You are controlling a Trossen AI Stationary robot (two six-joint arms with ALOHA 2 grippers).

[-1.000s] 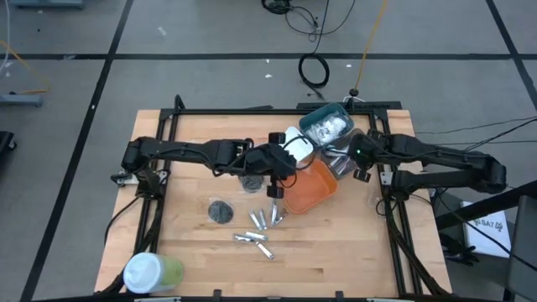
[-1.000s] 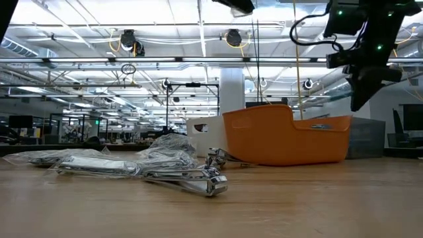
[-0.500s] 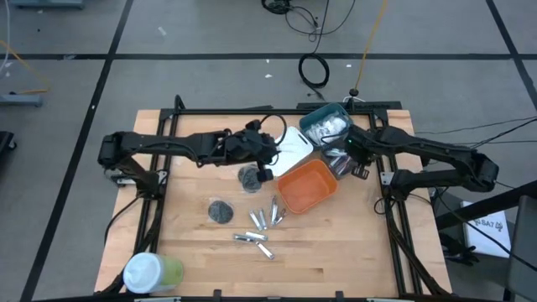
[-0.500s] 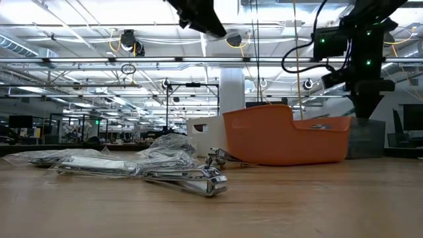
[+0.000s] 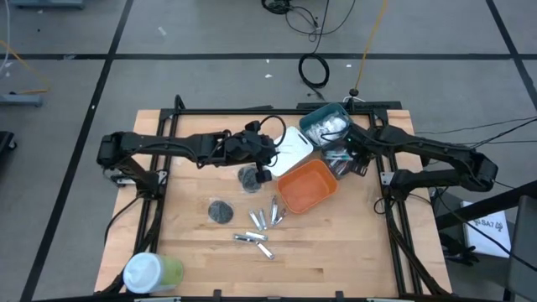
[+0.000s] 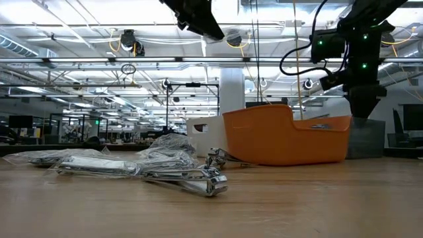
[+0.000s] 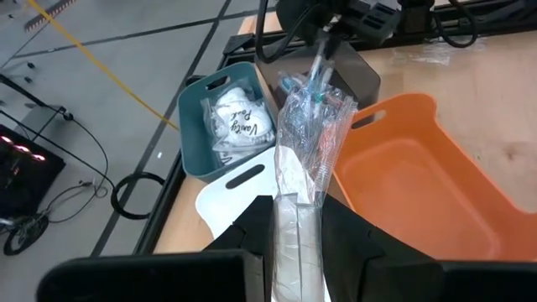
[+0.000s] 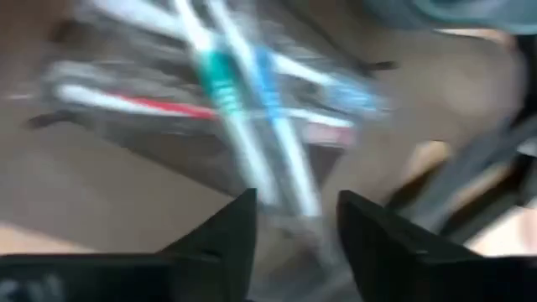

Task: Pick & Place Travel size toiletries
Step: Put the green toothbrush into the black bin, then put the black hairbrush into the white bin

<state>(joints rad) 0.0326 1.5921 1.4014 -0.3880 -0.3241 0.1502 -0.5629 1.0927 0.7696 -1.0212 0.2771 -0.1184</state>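
Toiletries (image 5: 256,222) lie loose at the high view's lower centre, awaiting sorting; left gripper (image 7: 295,220) clenches a clear-wrapped packet (image 7: 312,126) above the bins, right gripper (image 8: 292,216) spread over the dark bin (image 5: 342,161).

Clear-wrapped sticks (image 7: 312,138) stand pinched between the left gripper's (image 7: 295,220) fingers; silver nail clippers lie scattered on the table.

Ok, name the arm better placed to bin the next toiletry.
Left. The left gripper has its jaws shut on the clear-wrapped packet of sticks, directly above the white plastic bin. The right gripper is off over the dark grey bin.
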